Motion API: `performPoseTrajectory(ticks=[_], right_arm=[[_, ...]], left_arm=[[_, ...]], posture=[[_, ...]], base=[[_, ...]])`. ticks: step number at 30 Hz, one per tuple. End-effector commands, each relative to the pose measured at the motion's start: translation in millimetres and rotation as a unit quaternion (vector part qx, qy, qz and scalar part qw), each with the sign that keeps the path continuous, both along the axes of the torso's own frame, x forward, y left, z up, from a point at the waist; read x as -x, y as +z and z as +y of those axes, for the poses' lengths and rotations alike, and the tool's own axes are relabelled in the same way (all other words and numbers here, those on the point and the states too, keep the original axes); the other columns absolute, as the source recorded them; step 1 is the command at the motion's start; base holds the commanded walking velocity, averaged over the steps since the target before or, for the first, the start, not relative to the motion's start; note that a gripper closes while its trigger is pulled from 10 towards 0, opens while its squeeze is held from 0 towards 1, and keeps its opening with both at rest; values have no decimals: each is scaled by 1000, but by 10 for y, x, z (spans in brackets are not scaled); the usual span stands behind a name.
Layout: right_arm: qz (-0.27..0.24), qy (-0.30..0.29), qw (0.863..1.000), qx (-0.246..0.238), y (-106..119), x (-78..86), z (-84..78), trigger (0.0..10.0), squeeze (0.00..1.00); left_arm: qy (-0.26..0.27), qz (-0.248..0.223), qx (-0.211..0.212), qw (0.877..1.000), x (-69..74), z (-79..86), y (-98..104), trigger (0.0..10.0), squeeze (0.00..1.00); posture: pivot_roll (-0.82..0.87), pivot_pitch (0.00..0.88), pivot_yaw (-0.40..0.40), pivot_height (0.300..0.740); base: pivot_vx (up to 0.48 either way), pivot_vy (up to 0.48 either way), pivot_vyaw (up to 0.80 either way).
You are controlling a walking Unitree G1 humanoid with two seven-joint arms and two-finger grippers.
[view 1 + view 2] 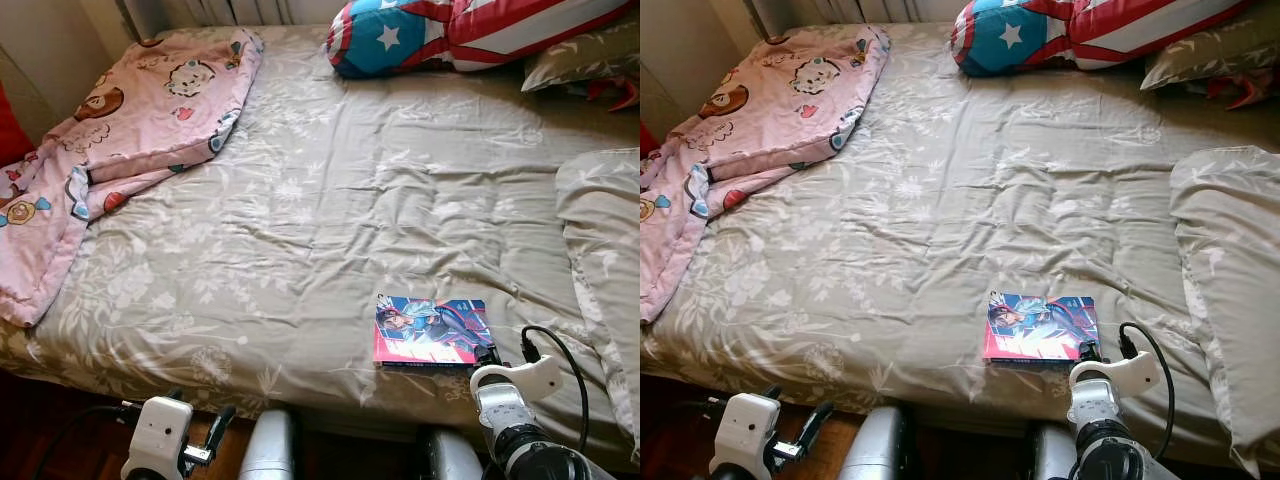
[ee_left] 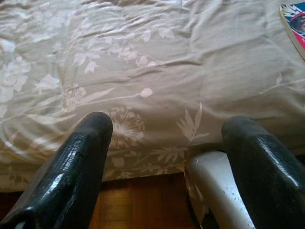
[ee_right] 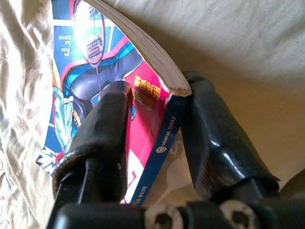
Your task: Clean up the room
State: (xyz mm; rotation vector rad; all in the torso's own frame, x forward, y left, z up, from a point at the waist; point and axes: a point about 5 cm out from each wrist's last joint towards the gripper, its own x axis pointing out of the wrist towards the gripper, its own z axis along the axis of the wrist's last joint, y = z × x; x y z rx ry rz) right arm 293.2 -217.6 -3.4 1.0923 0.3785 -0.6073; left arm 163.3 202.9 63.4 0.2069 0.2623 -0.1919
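A thin paperback comic book with a blue, red and pink illustrated cover (image 1: 431,332) lies flat near the foot edge of the bed, on the grey-beige bedspread printed with white flowers (image 1: 330,210). Its near right corner is hidden behind the white wrist housing in the head views. The right gripper (image 3: 155,112) reaches up from below that edge, and the wrist view shows its two black fingers (image 3: 102,138) clamped on the book's corner by the spine, one on the cover and one beneath, with the page edge lifted slightly. The left gripper (image 2: 167,143) is held low at the bed's foot, its fingers (image 2: 76,162) wide apart, closing on nothing and pointing at the bedspread's hanging edge above the dark wooden floor (image 2: 143,205).

A pink cartoon-print quilt (image 1: 120,140) is bunched at the far left and droops over the bed's side. A red, white and blue star-patterned cushion (image 1: 440,30) is cut off by the top edge. A folded grey-beige duvet (image 1: 605,260) runs out of view on the right.
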Motion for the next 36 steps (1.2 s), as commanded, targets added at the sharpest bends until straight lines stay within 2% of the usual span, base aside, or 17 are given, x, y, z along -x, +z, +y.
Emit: performPoseTrajectory(ticks=[1, 2, 11, 12, 13, 15, 16, 21, 22, 23, 24, 25, 26, 27, 36], right_arm=[[13, -8, 1000, 3, -44, 54, -29, 10000, 859], [13, -9, 1000, 3, -45, 57, -33, 10000, 0], [17, -13, 1000, 3, -79, 102, -59, 10000, 0], [18, -14, 1000, 3, -87, 112, -60, 10000, 776], [21, -14, 1000, 3, -98, 125, -63, 10000, 1000], [24, -15, 1000, 2, -104, 131, -64, 10000, 992], [24, -15, 1000, 2, -106, 133, -62, 10000, 0], [26, -9, 1000, 4, -108, 130, -48, 10000, 0], [25, -7, 1000, 5, -102, 121, -43, 10000, 373], [25, -7, 1000, 6, -96, 115, -40, 10000, 796], [25, -6, 1000, 6, -87, 104, -38, 10000, 1000], [23, -5, 1000, 9, -61, 73, -36, 10000, 867], [22, -4, 1000, 10, -50, 61, -34, 10000, 302], [19, -1, 1000, 11, -40, 49, -29, 10000, 0], [27, 3, 1000, 12, -66, 68, 1, 10000, 0]], left_arm=[[4, 18, -11, 1000, 34, 59, -35, 10000, 0], [4, 18, -11, 1000, 31, 59, -35, 10000, 0], [-6, 13, -13, 1000, -36, 17, -54, 10000, 0], [-6, 12, -12, 1000, -46, 10, -56, 10000, 0], [-8, 11, -12, 1000, -59, -1, -60, 10000, 0], [-9, 10, -12, 1000, -67, -8, -62, 10000, 0], [-9, 10, -12, 1000, -68, -10, -64, 10000, 0], [-8, 9, -12, 1000, -74, -14, -70, 10000, 0], [-8, 9, -12, 1000, -72, -15, -70, 10000, 0], [-8, 8, -12, 1000, -70, -15, -69, 10000, 0], [-8, 9, -12, 1000, -68, -14, -69, 10000, 0], [-9, 9, -12, 1000, -66, -15, -72, 10000, 0], [-9, 9, -12, 1000, -65, -15, -73, 10000, 0], [-9, 10, -12, 1000, -65, -16, -75, 10000, 0], [-10, 9, -10, 1000, -131, -45, -113, 10000, 0]], posture=[[297, 209, 105, 637], [297, 209, 105, 637], [282, 193, 101, 637], [281, 189, 99, 637], [280, 188, 99, 637], [279, 188, 98, 637], [276, 186, 97, 637], [278, 188, 93, 637], [280, 189, 93, 637], [278, 191, 94, 637], [278, 191, 94, 637], [278, 191, 94, 637], [278, 191, 94, 637], [278, 191, 94, 637], [259, 171, 85, 637]], base=[[0, 0, 0], [0, 0, 0], [0, 0, 0], [0, 0, 0], [0, 0, 0], [0, 0, 0], [0, 0, 0], [0, 0, 0], [0, 0, 0], [0, 0, 0], [0, 0, 0], [0, 0, 0], [0, 0, 0], [0, 0, 0], [0, 0, 0]])
